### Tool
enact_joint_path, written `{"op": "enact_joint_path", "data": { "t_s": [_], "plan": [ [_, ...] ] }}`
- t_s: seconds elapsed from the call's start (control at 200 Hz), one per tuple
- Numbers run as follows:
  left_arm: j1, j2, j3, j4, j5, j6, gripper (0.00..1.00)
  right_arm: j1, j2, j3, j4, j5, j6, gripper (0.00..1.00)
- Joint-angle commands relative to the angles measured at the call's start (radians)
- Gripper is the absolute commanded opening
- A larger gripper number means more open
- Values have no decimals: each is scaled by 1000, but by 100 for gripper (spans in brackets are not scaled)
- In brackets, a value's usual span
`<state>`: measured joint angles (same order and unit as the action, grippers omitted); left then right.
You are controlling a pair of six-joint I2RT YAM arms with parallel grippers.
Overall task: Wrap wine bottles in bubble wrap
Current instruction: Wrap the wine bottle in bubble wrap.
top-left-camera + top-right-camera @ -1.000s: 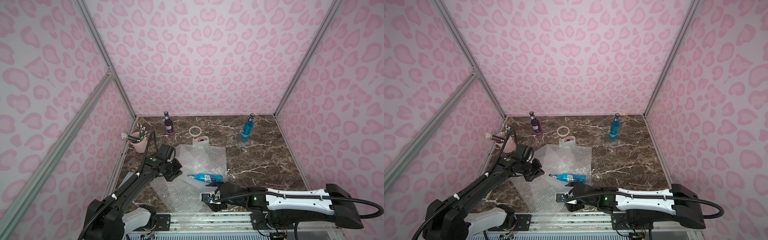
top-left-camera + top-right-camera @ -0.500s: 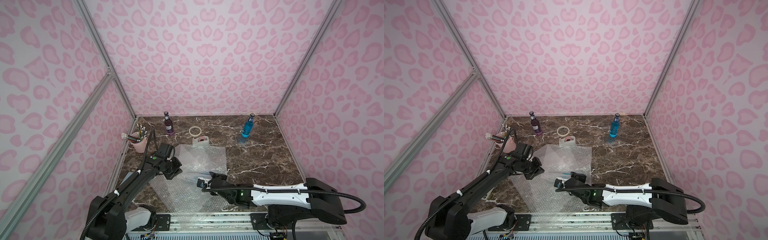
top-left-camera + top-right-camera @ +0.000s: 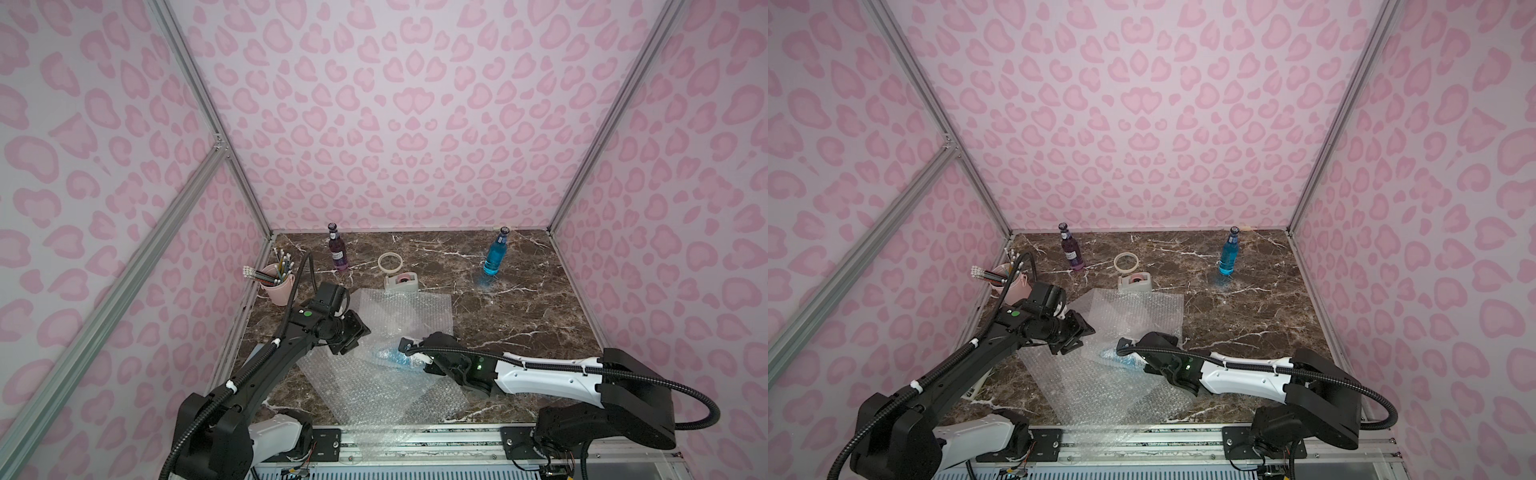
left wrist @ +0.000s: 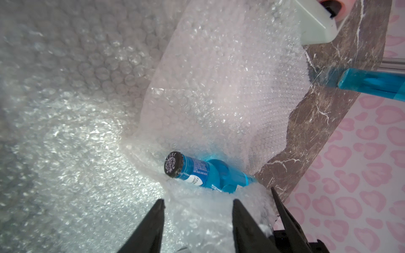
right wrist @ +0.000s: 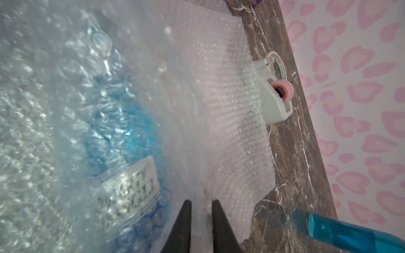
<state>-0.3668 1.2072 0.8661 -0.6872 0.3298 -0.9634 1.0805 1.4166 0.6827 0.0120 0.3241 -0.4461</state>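
1. The bottle [image 4: 203, 173] lies on its side on the wrap [image 3: 374, 399], near the front middle of the table [image 3: 519, 299]. A flap of wrap covers its body. The cap and neck show bare in the left wrist view.
2. Right gripper [image 5: 201, 201]: the jaws are nearly together with a fold of wrap between them, beside the label. We judge it clamped on the wrap.
3. Left gripper [image 4: 198, 201]: the jaws are apart over the wrap near the cap end and grip nothing.
4. We judge the step in hand to be drawing the flap over the bottle, with 1 turn not yet complete.
5. We recommend that the right pinch take the flap only, pulling it low and taut across the body. The glass is round and will likely roll, so the left gripper should pin the neck end first.
6. The dispenser [image 3: 401, 282] sits just beside the wrap's far edge, so a hard pull may drag it.
7. The purple bottle [image 3: 338, 249] and the standing blue bottle [image 3: 494, 255] are upright at the back, unwrapped.
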Motion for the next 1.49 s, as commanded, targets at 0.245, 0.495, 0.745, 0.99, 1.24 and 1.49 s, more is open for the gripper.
{"op": "enact_joint_path", "data": {
  "t_s": [0.245,0.495,0.745,0.99,1.24,1.49],
  "plan": [
    [-70,-70,138,-175,-247,706,77,-127,44,30,-25,-255,-17,23],
    [-94,-218,61,-120,188,1223,71,-208,66,50,-67,-424,-5,28],
    [-194,-112,-1,-111,261,1513,75,-271,72,46,-57,-506,5,29],
    [-271,63,-19,46,246,1607,80,-326,60,13,-6,-610,35,36],
    [-310,206,-19,221,202,1651,81,-370,52,-5,16,-659,57,39],
    [-323,338,82,157,194,1652,78,-423,-40,-33,23,-681,101,52]
  ]
}}
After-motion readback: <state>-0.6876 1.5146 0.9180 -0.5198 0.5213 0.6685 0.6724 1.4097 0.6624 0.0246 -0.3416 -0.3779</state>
